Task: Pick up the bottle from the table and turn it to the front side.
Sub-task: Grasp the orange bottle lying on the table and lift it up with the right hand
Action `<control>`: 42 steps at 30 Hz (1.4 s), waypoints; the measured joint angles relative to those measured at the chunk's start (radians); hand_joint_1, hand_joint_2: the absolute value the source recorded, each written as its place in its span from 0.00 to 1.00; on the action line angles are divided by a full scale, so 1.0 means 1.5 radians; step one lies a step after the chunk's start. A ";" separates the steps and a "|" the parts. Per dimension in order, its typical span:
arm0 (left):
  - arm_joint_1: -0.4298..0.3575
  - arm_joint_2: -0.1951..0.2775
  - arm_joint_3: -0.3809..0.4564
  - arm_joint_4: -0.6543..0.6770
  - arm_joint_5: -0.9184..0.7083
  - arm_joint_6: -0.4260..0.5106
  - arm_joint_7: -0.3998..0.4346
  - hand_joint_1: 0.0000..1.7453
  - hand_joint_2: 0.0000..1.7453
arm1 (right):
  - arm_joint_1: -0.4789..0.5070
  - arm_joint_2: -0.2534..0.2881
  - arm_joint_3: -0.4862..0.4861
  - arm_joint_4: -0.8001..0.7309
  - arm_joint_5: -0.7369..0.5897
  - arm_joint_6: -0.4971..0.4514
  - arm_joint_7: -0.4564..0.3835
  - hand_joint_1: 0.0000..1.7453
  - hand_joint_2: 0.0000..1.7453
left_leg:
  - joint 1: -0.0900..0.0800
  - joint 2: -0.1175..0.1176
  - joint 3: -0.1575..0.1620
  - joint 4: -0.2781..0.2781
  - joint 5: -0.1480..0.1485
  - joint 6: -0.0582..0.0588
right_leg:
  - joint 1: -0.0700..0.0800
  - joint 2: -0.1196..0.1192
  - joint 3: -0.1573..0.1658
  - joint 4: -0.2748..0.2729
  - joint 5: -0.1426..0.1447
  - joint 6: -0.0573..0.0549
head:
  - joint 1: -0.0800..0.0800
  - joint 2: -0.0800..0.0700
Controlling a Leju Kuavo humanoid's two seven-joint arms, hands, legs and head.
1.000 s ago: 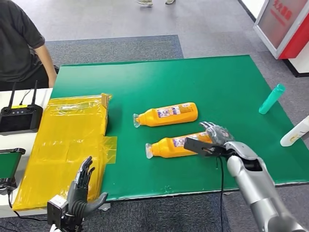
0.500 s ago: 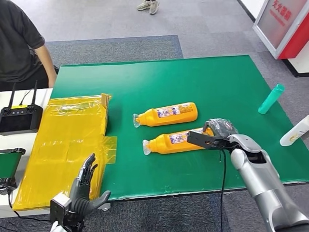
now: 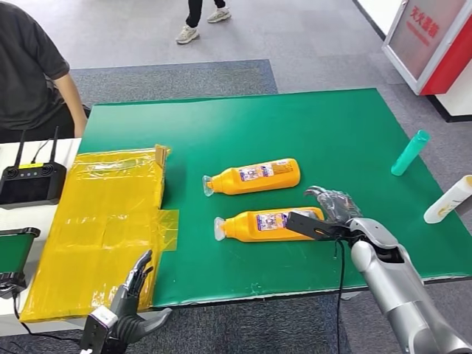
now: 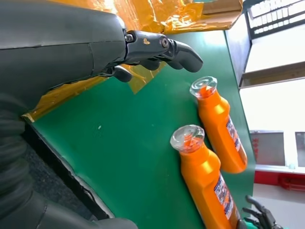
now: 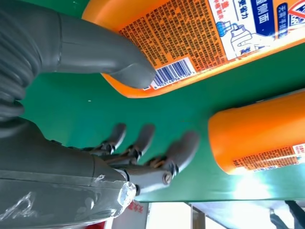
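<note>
While spread, right robot hand (image 3: 328,210) touches bottle (image 3: 267,224).

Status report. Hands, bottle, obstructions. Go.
Right hand open at near bottle's base, thumb touching. Left hand open, idle. Second bottle lies close beyond.

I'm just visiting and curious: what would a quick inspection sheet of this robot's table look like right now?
Surface: green mat on the table.
Job's things: near orange bottle and far orange bottle, both lying on their sides, caps pointing toward the robot's left.
Clutter: yellow plastic-wrapped package, teal bottle, white bottle.
Hands: right hand at the near bottle's base, thumb on its label, fingers spread; left hand open, holding nothing.
Cables: black cable hanging at the right arm.
Surroundings: seated person, remote controller, red-and-white sign.
</note>
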 joint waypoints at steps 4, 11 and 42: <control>0.000 0.000 0.002 0.003 -0.001 0.000 0.000 0.00 1.00 | -0.001 0.003 0.000 0.002 0.000 0.001 0.000 0.00 1.00 | 0.000 0.000 0.002 0.000 0.000 0.000 | 0.000 0.000 0.002 0.000 0.000 0.000 | 0.000 0.000; 0.000 0.000 0.003 0.006 -0.002 -0.002 0.000 0.00 1.00 | -0.005 0.004 0.001 0.007 -0.003 0.006 -0.003 0.00 1.00 | 0.000 0.000 0.003 0.000 0.000 0.000 | 0.000 0.000 0.003 0.000 0.000 0.000 | 0.000 0.000; 0.017 0.005 0.013 0.008 0.001 0.000 0.000 0.00 1.00 | 0.056 -0.063 0.026 -0.096 -0.117 0.102 -0.020 0.00 1.00 | -0.001 0.000 -0.008 0.000 0.004 0.002 | -0.001 -0.001 -0.002 0.000 0.004 0.001 | 0.000 0.000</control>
